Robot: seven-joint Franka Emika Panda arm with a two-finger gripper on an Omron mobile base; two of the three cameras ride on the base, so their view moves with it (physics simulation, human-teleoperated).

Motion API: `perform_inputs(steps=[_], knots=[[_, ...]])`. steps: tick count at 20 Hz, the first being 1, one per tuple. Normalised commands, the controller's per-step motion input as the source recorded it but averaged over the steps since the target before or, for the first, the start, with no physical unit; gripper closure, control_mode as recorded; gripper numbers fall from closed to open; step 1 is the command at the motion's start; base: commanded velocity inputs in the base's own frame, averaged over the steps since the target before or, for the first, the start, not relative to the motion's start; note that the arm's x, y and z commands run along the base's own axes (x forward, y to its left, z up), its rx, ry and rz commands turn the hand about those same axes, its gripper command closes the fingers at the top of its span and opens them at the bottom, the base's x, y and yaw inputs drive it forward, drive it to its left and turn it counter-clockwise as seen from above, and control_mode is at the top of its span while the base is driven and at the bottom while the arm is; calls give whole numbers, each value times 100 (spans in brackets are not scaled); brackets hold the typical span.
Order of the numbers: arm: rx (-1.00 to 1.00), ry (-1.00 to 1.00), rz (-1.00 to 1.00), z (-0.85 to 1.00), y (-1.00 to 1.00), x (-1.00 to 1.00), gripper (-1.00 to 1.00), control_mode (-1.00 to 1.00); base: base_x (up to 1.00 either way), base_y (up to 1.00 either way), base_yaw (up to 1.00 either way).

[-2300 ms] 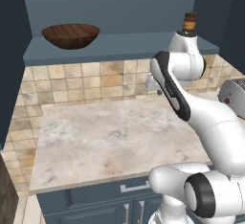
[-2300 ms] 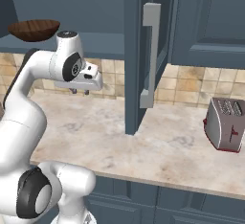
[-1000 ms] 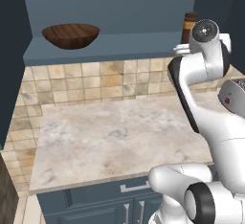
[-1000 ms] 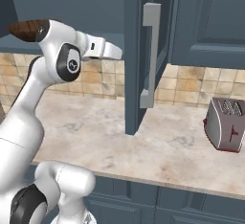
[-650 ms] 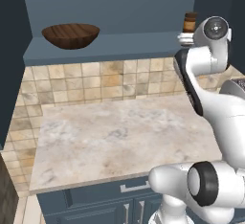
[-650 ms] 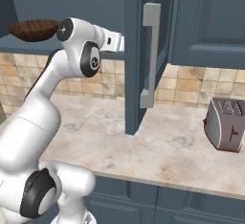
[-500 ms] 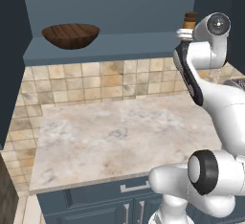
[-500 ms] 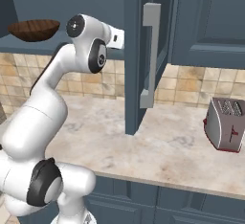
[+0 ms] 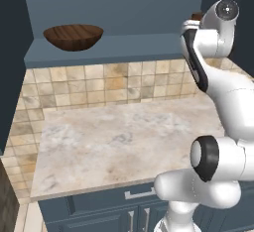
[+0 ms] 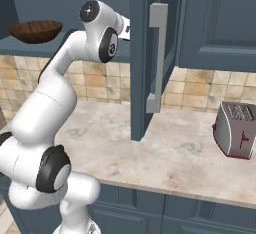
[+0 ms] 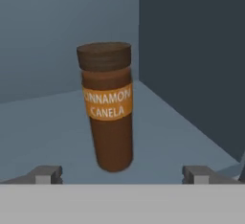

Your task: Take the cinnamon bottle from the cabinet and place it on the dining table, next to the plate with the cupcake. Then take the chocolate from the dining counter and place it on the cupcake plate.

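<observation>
The cinnamon bottle (image 11: 107, 106) is a brown cylinder with a darker cap and an orange label. It stands upright on the blue-grey shelf floor of the cabinet (image 11: 43, 122), near its right inner wall. My gripper (image 11: 122, 176) is open, level with the bottle's base and just short of it, with one fingertip low on either side. In the left base view only the bottle's cap (image 9: 197, 16) peeks out behind my raised arm at the right end of the shelf (image 9: 124, 47). The dining table, plate, cupcake and chocolate are out of view.
A wooden bowl (image 9: 73, 36) sits at the left of the same shelf. The open cabinet door (image 10: 145, 58) with its grey handle hangs right beside my hand. Below lies a beige stone counter (image 9: 124, 137) with a tiled backsplash. A toaster (image 10: 237, 130) stands at its right.
My arm has swung up and to the right, from in front of the backsplash to shelf height, bringing the hand up to the bottle. The gripper has stayed open.
</observation>
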Motion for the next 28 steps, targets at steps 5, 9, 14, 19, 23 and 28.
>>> perform_inputs(steps=[5,9,14,19,23,28], knots=[[1,2,0,0,-2,70,-100,-100,0,0,0],[0,0,0,0,-6,58,-100,-100,0,0,0],[0,0,1,-1,-13,30,-100,-100,0,0,0],[0,0,0,-11,-7,18,-100,-100,0,0,0],[0,0,0,-3,0,3,100,-100,0,0,0],[-1,2,0,0,3,-17,100,-100,0,0,0]])
